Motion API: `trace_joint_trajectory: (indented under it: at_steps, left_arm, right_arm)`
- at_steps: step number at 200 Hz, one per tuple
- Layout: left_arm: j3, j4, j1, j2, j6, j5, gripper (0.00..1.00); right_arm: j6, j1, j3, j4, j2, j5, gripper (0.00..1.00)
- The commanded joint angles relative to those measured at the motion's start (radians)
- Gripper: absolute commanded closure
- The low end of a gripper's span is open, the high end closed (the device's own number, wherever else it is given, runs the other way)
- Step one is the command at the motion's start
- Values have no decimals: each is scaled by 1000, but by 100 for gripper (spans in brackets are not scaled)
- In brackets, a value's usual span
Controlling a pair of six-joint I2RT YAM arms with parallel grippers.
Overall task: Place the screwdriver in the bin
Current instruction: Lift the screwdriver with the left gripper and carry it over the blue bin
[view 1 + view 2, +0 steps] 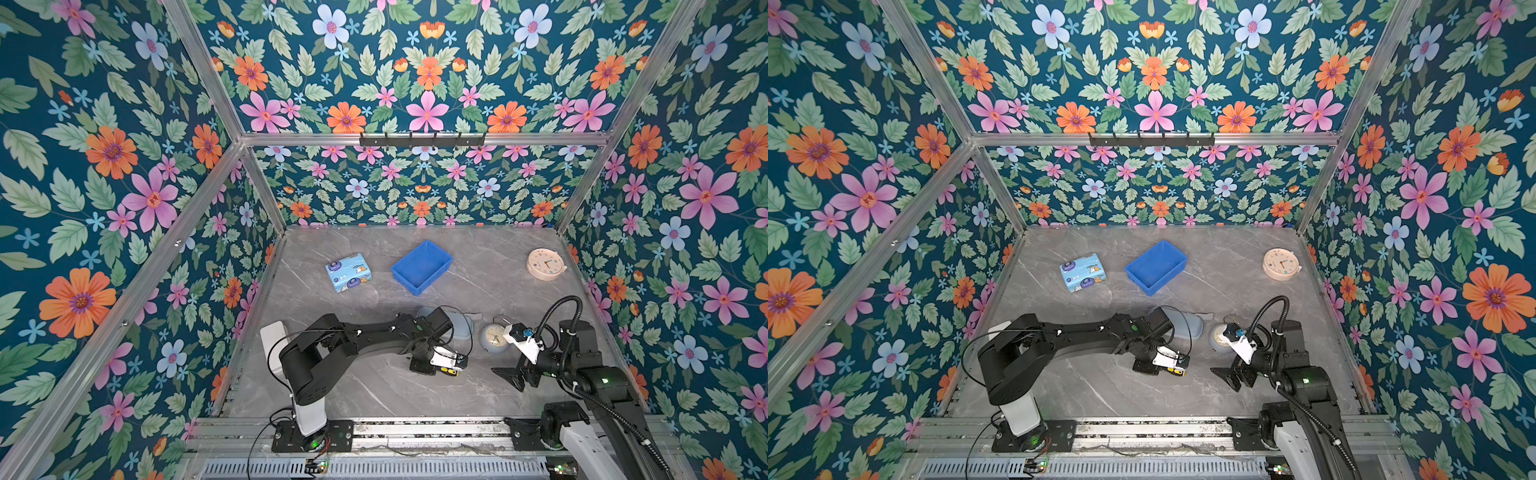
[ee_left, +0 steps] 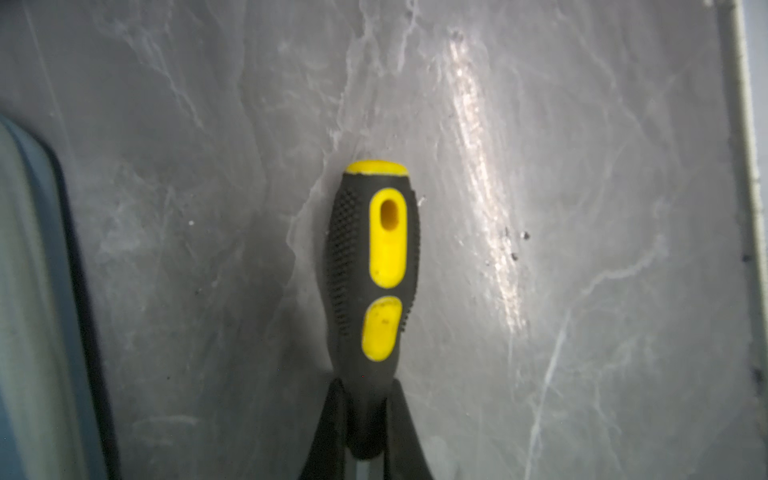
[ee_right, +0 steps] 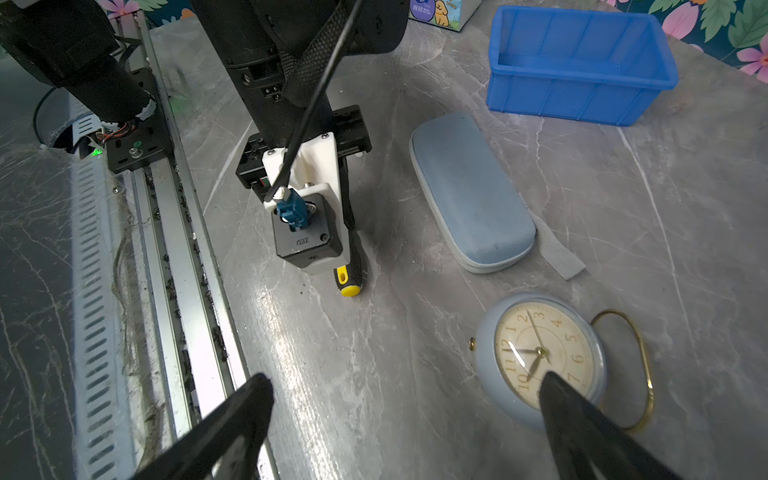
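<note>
The screwdriver (image 2: 374,270) shows its black handle with yellow inlays and a yellow end cap; its shaft is hidden. My left gripper (image 2: 365,386) is shut on the handle's narrow neck, low over the grey tabletop near the front. The handle's yellow end sticks out from under the wrist camera in both top views (image 1: 452,371) (image 1: 1178,372) and in the right wrist view (image 3: 351,280). The bright blue bin (image 1: 420,267) (image 1: 1156,266) (image 3: 582,95) stands empty at mid-back, far from the left gripper. My right gripper (image 1: 509,376) (image 3: 405,380) hangs open and empty to the right of the screwdriver.
A pale blue case (image 3: 469,191) lies between the screwdriver and the bin. A blue clock (image 3: 540,353) with a gold ring (image 3: 642,365) lies under the right gripper. A tissue pack (image 1: 348,272) sits left of the bin, a pink clock (image 1: 545,264) at back right.
</note>
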Motion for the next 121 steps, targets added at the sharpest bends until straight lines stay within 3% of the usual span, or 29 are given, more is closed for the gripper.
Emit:
trace_joint_trajectory:
  at_steps: [1,59,121]
  left_arm:
    - [4,-71,0,7,-28,-43,100]
    - [-49,54,4,-105,-134,-10,100]
    - [-48,109,84,-212,-246,-1,100]
  right_arm:
    - [-8,1,4,6,0,-4,1]
    - [15,2,37,14,3,-33,1]
    - [44,12,101,44,28,-96,1]
